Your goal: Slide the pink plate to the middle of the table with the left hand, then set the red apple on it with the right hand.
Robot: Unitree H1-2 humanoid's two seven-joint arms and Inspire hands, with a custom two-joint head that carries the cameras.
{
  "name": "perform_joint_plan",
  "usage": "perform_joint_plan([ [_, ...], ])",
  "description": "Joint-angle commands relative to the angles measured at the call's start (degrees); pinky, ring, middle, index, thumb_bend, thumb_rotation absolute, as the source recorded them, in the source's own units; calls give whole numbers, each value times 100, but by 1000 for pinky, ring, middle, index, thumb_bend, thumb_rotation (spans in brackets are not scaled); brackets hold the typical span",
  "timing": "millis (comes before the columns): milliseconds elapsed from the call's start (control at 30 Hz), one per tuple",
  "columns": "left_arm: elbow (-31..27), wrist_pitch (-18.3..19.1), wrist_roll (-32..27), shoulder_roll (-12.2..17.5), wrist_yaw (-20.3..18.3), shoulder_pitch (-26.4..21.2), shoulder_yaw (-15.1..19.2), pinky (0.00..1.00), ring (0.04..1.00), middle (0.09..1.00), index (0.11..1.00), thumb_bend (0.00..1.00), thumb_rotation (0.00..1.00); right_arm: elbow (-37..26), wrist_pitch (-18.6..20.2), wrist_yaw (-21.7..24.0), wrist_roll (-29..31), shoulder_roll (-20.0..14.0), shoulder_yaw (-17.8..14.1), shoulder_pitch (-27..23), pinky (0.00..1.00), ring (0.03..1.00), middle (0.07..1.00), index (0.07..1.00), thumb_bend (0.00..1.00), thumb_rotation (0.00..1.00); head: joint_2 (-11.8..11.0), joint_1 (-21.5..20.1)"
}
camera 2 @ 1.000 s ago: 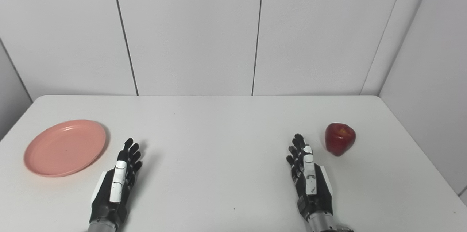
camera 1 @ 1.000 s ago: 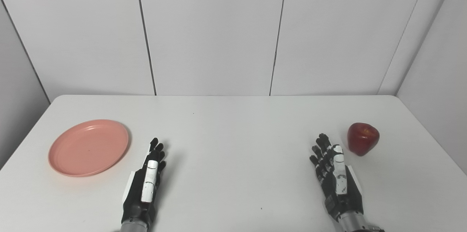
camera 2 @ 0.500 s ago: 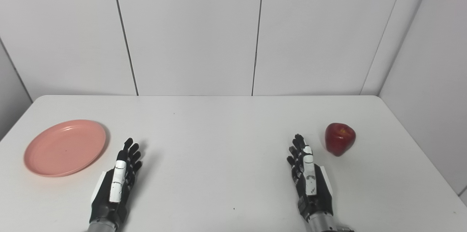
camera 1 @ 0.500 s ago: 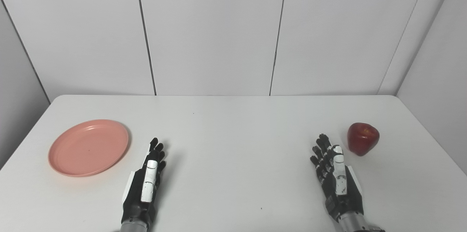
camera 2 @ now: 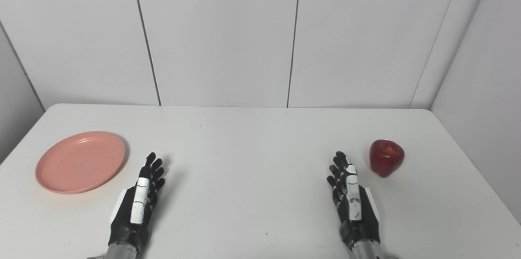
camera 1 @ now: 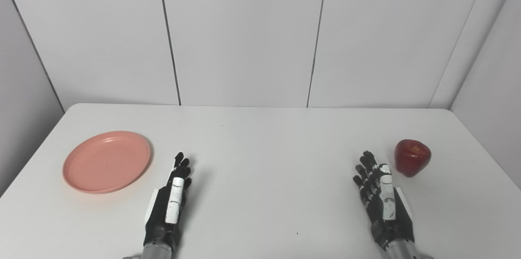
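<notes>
1. Starting the first step, I am planning to bring the left robot hand [camera 1: 169, 210] onto the pink plate [camera 1: 106, 161], pressing lightly on its rim and dragging it steadily toward the middle of the worktop [camera 1: 260, 169].
2. I am seeing the plate lying at the left side, just beside the left hand, untouched.
3. Both hands are held on edge, fingers extended, holding nothing.
4. The right robot hand [camera 1: 384, 206] is waiting near the red apple [camera 1: 412, 157], not touching it.

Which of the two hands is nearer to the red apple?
The right hand, next to the red apple but not touching it. The left hand lies beside the pink plate.
</notes>
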Motion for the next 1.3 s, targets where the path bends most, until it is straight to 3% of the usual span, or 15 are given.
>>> perform_joint_plan([
  [0,56,-189,112,-259,73,-108,-147,1000,1000,1000,1000,776,990,269,-273,116,172,-156,-162,41,1000,1000,1000,998,859,984,-44,253],
  [333,318,-353,680,-628,483,-169,-384,1000,1000,1000,1000,774,1000,832,-532,521,498,-557,-351,-53,1000,1000,1000,1000,836,1000,-278,1104],
  [567,512,-468,858,-735,593,-209,-460,1000,1000,1000,1000,788,1000,834,-466,561,558,-634,-379,-46,1000,1000,1000,1000,806,1000,-435,1371],
  [833,562,-523,867,-730,557,-206,-442,1000,1000,1000,1000,780,1000,666,-315,432,479,-614,-343,-7,1000,1000,1000,1000,869,1000,-457,1348],
  [1267,524,-752,685,-531,483,-169,-325,1000,1000,1000,1000,815,1000,303,-80,180,313,-447,-188,87,1000,1000,1000,1000,841,1000,-512,1136],
])
